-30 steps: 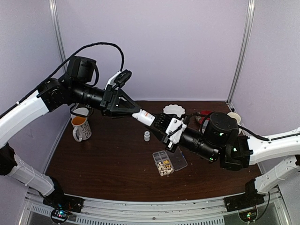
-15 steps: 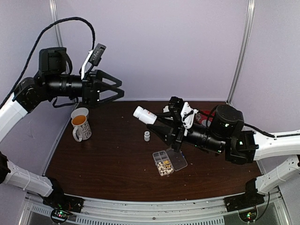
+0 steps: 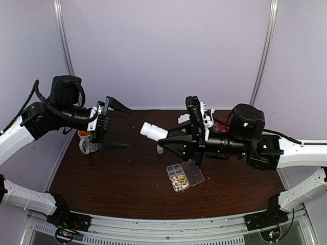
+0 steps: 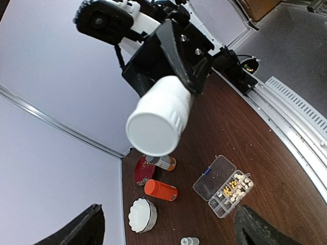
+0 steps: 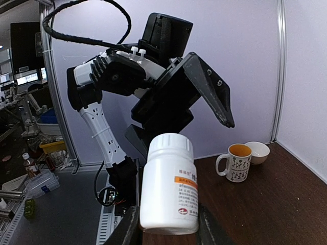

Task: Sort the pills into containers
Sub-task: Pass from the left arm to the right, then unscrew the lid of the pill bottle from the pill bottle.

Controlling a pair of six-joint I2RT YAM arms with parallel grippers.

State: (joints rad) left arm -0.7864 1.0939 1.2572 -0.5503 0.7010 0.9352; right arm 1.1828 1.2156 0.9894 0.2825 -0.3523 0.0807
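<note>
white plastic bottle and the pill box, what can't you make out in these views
- White plastic bottle: label print too small to read.
- Clear plastic organizer box: tiny cream pills too small to count, left wrist and top views.
- White patterned mug: mostly hidden behind open left gripper, top view.

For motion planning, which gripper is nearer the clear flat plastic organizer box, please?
Right. The right gripper, gripping a white bottle, hovers just behind the box; the left gripper is far left.
</note>
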